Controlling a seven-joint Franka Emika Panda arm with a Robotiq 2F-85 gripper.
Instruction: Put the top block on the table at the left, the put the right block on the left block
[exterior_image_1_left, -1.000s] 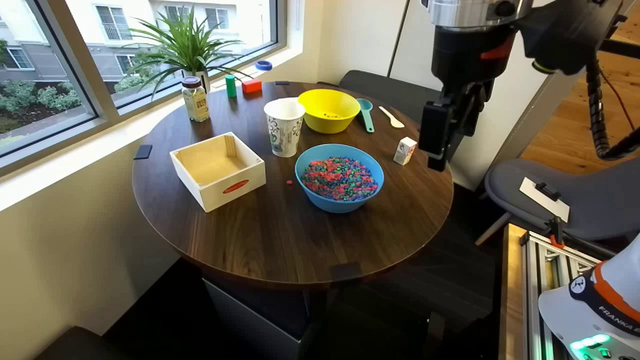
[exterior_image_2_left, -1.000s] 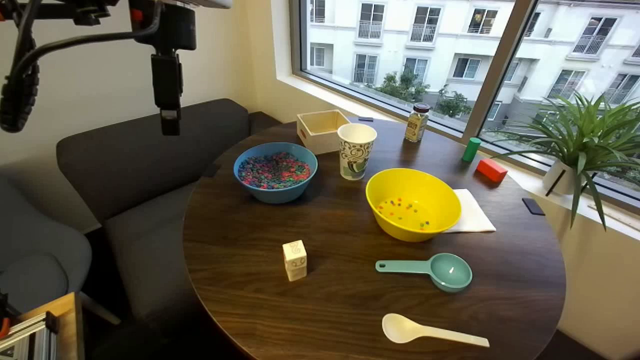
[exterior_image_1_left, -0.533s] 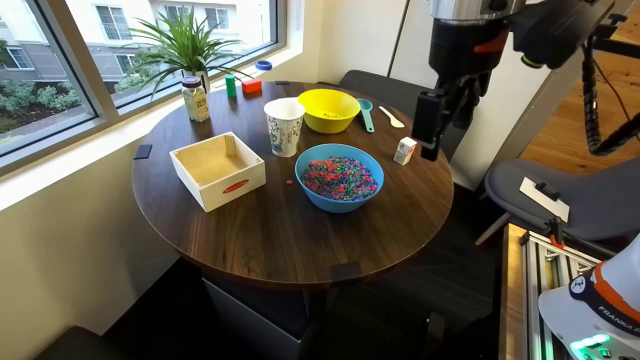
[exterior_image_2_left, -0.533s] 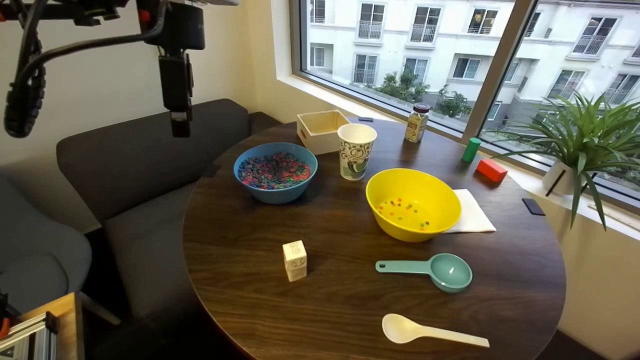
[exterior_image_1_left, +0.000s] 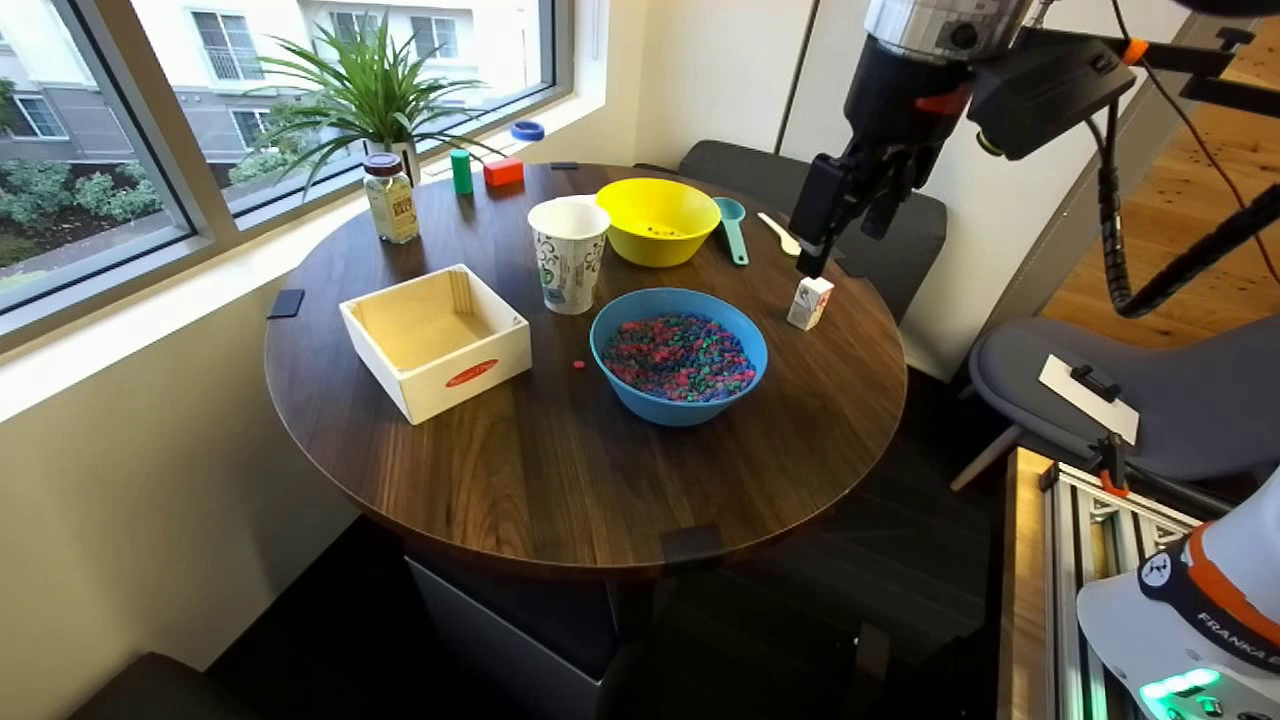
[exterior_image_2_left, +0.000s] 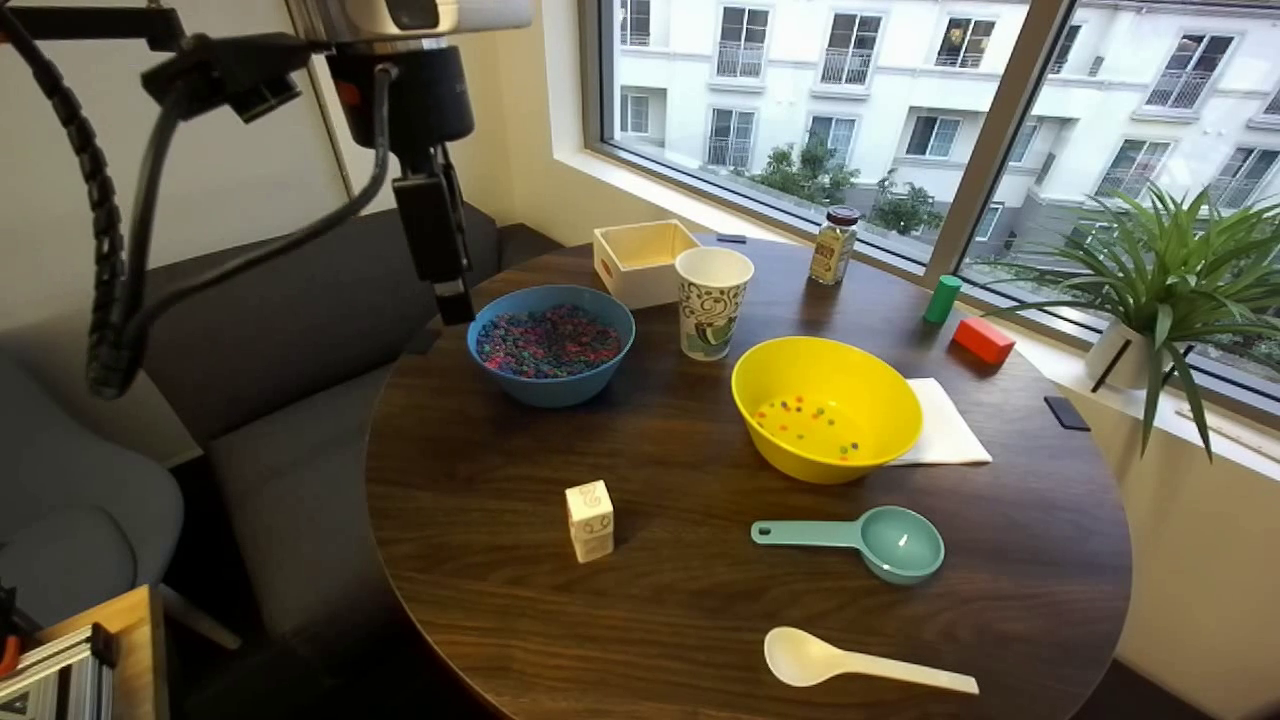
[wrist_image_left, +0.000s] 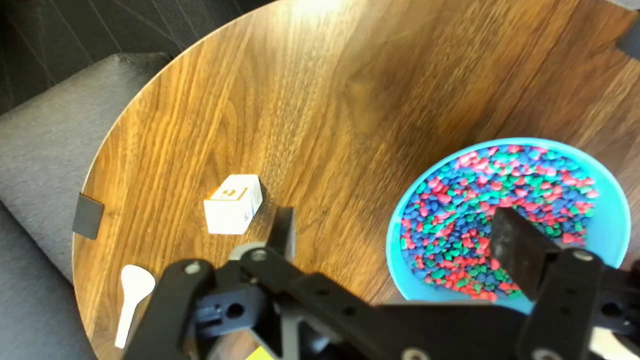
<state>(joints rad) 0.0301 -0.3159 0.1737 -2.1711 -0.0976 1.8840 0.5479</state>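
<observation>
Two small white blocks with printed figures stand stacked on the dark brown round table (exterior_image_1_left: 480, 500). The top block (exterior_image_2_left: 589, 508) sits slightly offset on the lower block (exterior_image_2_left: 594, 548). The stack shows in an exterior view (exterior_image_1_left: 810, 302) and in the wrist view (wrist_image_left: 233, 206), where the lower block is hard to make out. My gripper (exterior_image_1_left: 846, 245) is open and empty, above the table and apart from the blocks. In the wrist view its fingers (wrist_image_left: 397, 227) are wide apart, with the stack beyond the left finger. It also shows in an exterior view (exterior_image_2_left: 456, 300).
A blue bowl (wrist_image_left: 392, 240) of colored pellets lies beneath the right finger. A yellow bowl (exterior_image_2_left: 825, 440), paper cup (exterior_image_2_left: 710, 310), wooden tray (exterior_image_1_left: 470, 365), teal scoop (exterior_image_2_left: 900, 545), pale spoon (exterior_image_2_left: 860, 665), jar (exterior_image_1_left: 390, 200), red block (exterior_image_2_left: 983, 341) and green cylinder (exterior_image_2_left: 942, 299) are on the table.
My gripper has moved in over the table and tilted. It shifts left in an exterior view, and right and down in an exterior view. The blocks have not moved.
</observation>
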